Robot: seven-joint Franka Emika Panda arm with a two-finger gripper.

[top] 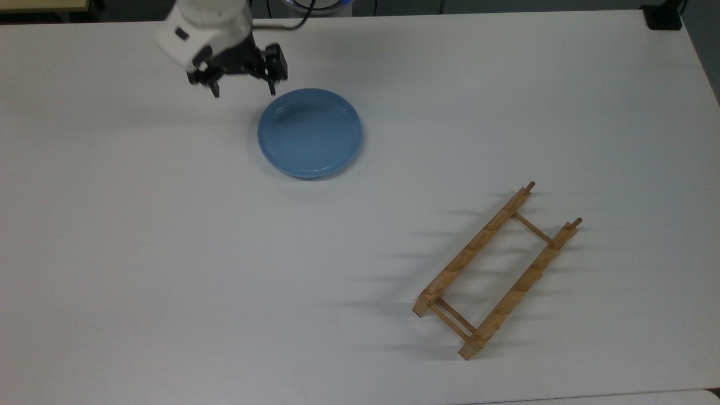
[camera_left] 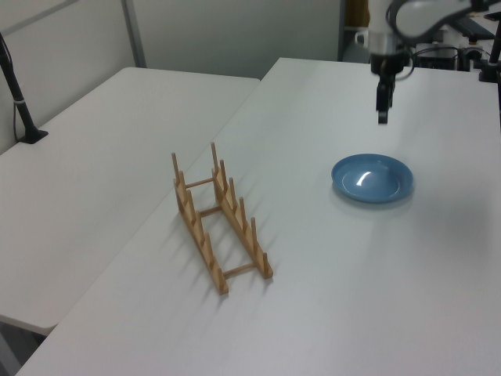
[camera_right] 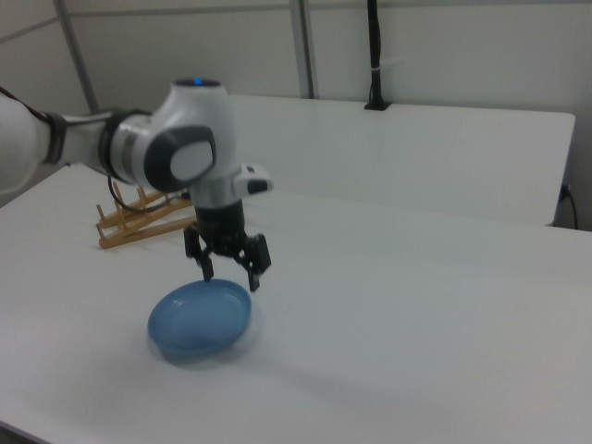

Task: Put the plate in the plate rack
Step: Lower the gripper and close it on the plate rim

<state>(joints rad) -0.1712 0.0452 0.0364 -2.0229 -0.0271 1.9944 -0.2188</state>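
Fingers: the gripper (top: 243, 88) had its two dark fingers (camera_right: 254, 279) spread wide apart, pinching nothing, pointing down at the desk (top: 169, 253).
Arm pose: the white arm (camera_right: 176, 153) reached in from the right view's left, wrist bent straight down; the gripper (camera_right: 229, 274) hung just above the far rim of the plate in the right view, not touching it.
Writing: no readable label showed on arm, plate or rack.
Plate: the plate (top: 310, 133) lay flat and right side up on the white desk, in the top view just to the right of and below the gripper.
Plate rack: the plate rack (top: 497, 270) stood upright and held nothing, well apart from the plate, toward the top view's lower right and set at a slant.
Left view: the rack (camera_left: 220, 228) was nearest, the plate (camera_left: 372, 178) beyond it, the gripper (camera_left: 382, 110) farther back.
Surroundings: a second white desk (camera_left: 94, 164) adjoined; a black post (camera_left: 17, 98) stood on it.
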